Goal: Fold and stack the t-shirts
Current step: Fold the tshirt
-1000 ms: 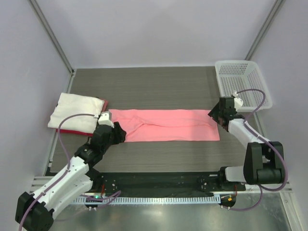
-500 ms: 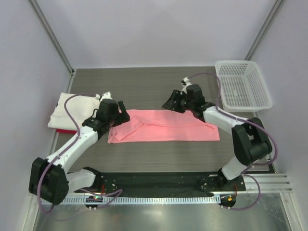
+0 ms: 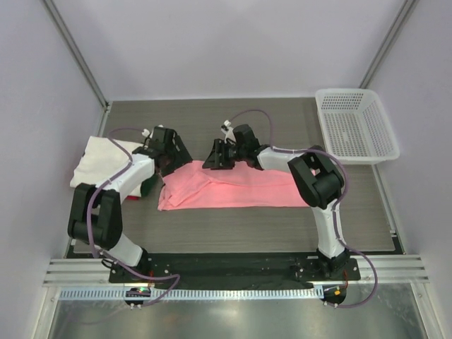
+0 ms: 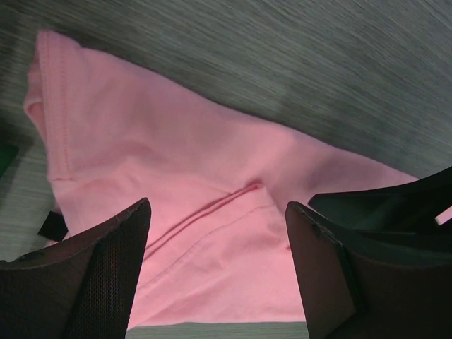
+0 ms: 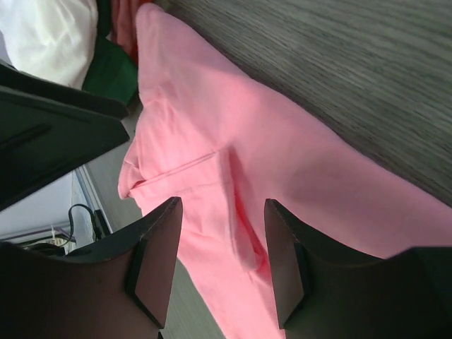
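Observation:
The salmon-pink t-shirt (image 3: 247, 187) lies as a long flat strip across the middle of the table. It fills the left wrist view (image 4: 176, 176) and the right wrist view (image 5: 282, 162). My left gripper (image 3: 176, 157) is open just above its far left corner, jaws wide (image 4: 219, 212). My right gripper (image 3: 212, 159) is open close beside it, over the shirt's far edge (image 5: 222, 205). Neither holds cloth. The folded white t-shirt (image 3: 99, 159) lies at the left, on a red one whose edge shows in the right wrist view (image 5: 126, 25).
The white mesh basket (image 3: 353, 90) stands at the back right corner. The two grippers are close together, each showing in the other's wrist view. Metal frame posts rise at both back corners.
The right arm has swung inward from the shirt's right end to its far left edge, where the left arm has moved only a little. The shirt's left end has shifted slightly and looks a little rumpled.

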Available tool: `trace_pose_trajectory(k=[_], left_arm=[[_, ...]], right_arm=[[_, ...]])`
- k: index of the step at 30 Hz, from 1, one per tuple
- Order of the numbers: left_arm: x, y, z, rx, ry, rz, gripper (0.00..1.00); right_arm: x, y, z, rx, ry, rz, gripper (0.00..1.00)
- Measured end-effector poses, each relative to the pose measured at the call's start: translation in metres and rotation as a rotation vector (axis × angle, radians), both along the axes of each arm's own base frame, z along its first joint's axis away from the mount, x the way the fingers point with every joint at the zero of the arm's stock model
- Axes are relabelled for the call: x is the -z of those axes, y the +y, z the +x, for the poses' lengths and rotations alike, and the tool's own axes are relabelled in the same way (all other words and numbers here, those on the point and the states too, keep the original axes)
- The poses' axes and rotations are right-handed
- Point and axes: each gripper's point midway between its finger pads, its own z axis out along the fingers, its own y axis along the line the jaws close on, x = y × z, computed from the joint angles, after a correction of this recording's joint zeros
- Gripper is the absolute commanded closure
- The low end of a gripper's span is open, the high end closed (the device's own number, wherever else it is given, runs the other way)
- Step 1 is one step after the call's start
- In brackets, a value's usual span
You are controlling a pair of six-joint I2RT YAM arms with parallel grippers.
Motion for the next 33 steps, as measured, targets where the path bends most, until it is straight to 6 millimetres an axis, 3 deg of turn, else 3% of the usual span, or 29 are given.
trace_pose_trajectory(k=[6,11,17,22,28,33], left_arm=[[0.024,0.001,0.025,-0.049,0.110,0.015,0.23],[0.057,0.007,0.022,-0.083,0.227,0.037,0.23],[0.060,0.010,0.023,-0.094,0.248,0.052,0.23],[0.060,0.012,0.023,-0.097,0.252,0.059,0.23],[0.060,0.013,0.022,-0.095,0.259,0.069,0.24],[0.061,0.014,0.023,-0.096,0.268,0.079,0.24]], right_arm=[[0.031,0.013,-0.012,-0.059,0.068,-0.010,0.47],[0.025,0.019,-0.019,-0.110,0.067,0.029,0.47],[0.017,0.023,-0.026,-0.165,0.059,0.074,0.47],[0.026,0.027,-0.028,-0.197,0.065,0.066,0.48],[0.035,0.032,-0.034,-0.239,0.061,0.048,0.60],[0.041,0.031,-0.051,-0.282,0.074,0.053,0.82]])
